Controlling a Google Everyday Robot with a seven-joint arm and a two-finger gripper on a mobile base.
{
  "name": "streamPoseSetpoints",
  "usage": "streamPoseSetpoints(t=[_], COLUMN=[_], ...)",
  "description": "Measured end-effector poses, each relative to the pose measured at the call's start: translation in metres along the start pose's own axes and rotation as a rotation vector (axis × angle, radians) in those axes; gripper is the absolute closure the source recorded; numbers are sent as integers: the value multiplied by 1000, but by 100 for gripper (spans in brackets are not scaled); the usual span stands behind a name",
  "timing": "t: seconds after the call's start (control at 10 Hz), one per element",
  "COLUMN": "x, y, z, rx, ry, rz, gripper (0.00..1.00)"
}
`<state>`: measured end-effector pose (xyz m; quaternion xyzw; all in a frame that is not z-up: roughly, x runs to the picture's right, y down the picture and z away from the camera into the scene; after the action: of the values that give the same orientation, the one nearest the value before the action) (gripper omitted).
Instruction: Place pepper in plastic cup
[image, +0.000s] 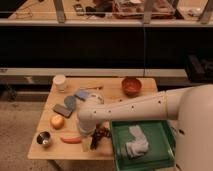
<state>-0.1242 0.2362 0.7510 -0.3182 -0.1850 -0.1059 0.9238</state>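
While the pepper (71, 140) is seen lying on the desk (110, 91) at lower left, the end effector (98, 138) is seen spread and empty just right of it, with the plastic cup (60, 82) upright well apart at upper left.

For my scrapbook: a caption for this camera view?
Open jaws low beside the pepper; plastic cup waits far behind.

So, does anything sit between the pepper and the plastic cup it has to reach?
Yes. The yellow-orange fruit and a dark grey block lie between the pepper and the plastic cup. The claw is beside the pepper, toward the green tray, nothing between them.
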Motion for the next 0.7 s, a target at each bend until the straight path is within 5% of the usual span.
streamPoseSetpoints(t=[0.7], x=[-13], y=[10], z=[19], rx=[-15], ry=[52], rz=[-6], gripper=[20])
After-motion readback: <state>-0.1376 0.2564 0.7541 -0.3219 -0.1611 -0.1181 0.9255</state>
